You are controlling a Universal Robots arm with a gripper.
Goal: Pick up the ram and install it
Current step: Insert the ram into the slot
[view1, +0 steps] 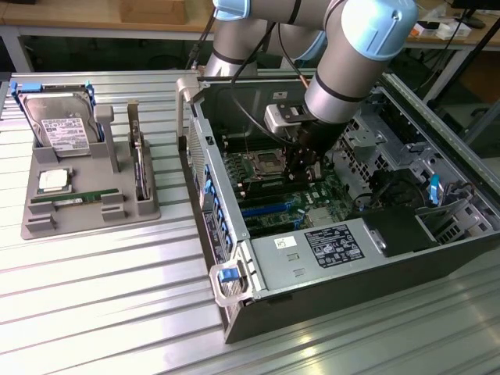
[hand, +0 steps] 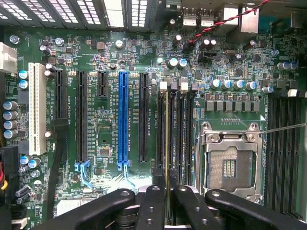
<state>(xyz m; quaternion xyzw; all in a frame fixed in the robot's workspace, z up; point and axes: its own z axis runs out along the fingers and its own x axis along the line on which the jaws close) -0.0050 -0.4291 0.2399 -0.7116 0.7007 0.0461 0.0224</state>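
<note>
Step in hand: install phase, as I judge it. The ram (hand: 168, 143) is out of its holder and is carried inside the open computer case (view1: 234, 312).
Pincer (hand: 168, 194): nearly closed, fingers (hand: 152, 203) pinching the thin stick from both faces; also seen low over the board (view1: 305, 168).
Ram location: between the fingers, reaching ahead of the pincer over the memory slots (hand: 180, 134).
Seating: cannot tell whether it is in a slot or just above one.
Long axis: parallel to the slots, running straight out ahead of the pincer; the far end is near the white latches (hand: 173, 86).
Facing: edge-on, with the contact edge toward the board.
Neighbour: processor socket (hand: 230, 167) beside the pincer, empty.
Next move calls for (judgement): edge kept square over one slot, latches open, even downward pressure.
</note>
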